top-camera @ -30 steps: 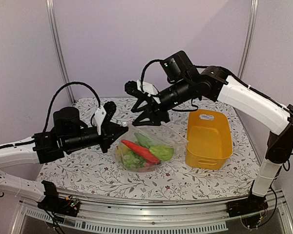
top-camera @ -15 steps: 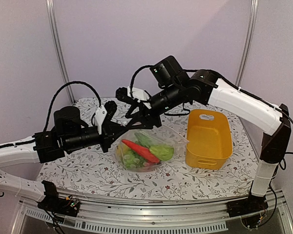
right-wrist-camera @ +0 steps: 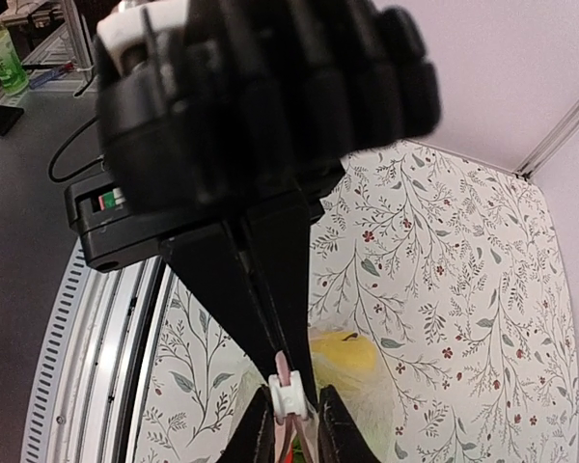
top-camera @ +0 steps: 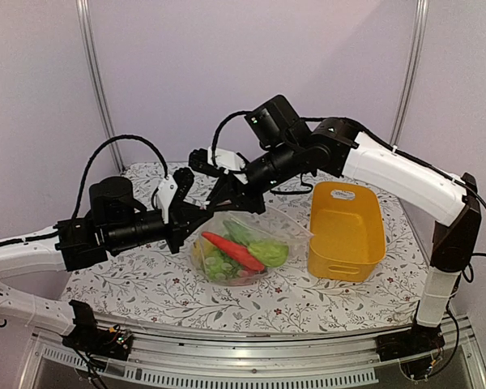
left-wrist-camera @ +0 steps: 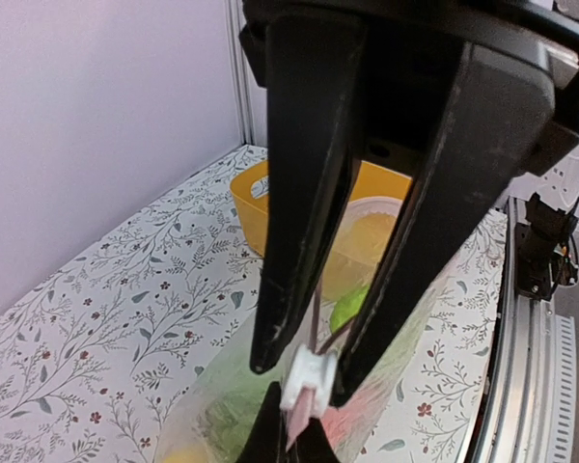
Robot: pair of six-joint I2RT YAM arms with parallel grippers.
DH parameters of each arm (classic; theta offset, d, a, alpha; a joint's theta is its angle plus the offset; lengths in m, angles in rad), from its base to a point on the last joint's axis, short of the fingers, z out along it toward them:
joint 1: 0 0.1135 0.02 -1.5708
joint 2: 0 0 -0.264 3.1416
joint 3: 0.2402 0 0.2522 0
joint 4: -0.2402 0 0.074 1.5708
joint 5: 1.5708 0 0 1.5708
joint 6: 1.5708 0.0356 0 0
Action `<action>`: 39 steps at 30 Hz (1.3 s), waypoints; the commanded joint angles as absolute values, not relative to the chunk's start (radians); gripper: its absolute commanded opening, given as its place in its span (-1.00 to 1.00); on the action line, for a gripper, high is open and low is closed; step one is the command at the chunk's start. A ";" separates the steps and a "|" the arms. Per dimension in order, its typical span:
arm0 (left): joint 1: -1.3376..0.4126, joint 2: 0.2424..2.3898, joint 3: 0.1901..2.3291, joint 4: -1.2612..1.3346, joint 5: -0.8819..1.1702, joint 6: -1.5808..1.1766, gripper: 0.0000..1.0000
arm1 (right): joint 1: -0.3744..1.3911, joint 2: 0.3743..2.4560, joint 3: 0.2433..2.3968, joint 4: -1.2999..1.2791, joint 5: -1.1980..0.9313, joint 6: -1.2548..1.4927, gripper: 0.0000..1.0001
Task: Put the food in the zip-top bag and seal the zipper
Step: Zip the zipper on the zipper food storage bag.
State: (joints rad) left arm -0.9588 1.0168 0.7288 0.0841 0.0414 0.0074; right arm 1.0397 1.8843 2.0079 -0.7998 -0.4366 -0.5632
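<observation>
**Filling done, sealing to come**

The left gripper [left-wrist-camera: 305,378] is clamped on the mouth edge of the zip-top bag [top-camera: 287,231], mid-frame in the top view. The right gripper [right-wrist-camera: 291,429] stands narrow about a small white slider [right-wrist-camera: 289,395] on the zipper [left-wrist-camera: 294,417]; whether it pinches, I cannot tell. The food [top-camera: 236,251], glossy moulded plastic in red, green and yellow, lies inside the thin, crinkled film. To the right, a rigid yellow basket [top-camera: 348,243] sits on the flower-printed table [top-camera: 138,275].
</observation>
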 commanded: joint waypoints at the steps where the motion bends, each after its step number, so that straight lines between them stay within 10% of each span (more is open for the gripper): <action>1: -0.950 1.018 0.747 0.104 0.046 0.009 -1.00 | 1.046 1.908 2.034 -0.807 -0.421 -0.564 -0.74; 39: -0.919 0.891 0.655 0.116 -0.143 0.020 -1.00 | 0.995 1.811 1.879 -0.947 -0.275 -0.575 -0.98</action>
State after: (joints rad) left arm -0.9573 0.9455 0.6624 0.0849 -0.0441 0.0177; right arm 1.0473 1.8740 1.9415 -0.7856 -0.3309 -0.5812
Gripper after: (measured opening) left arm 0.004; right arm 0.059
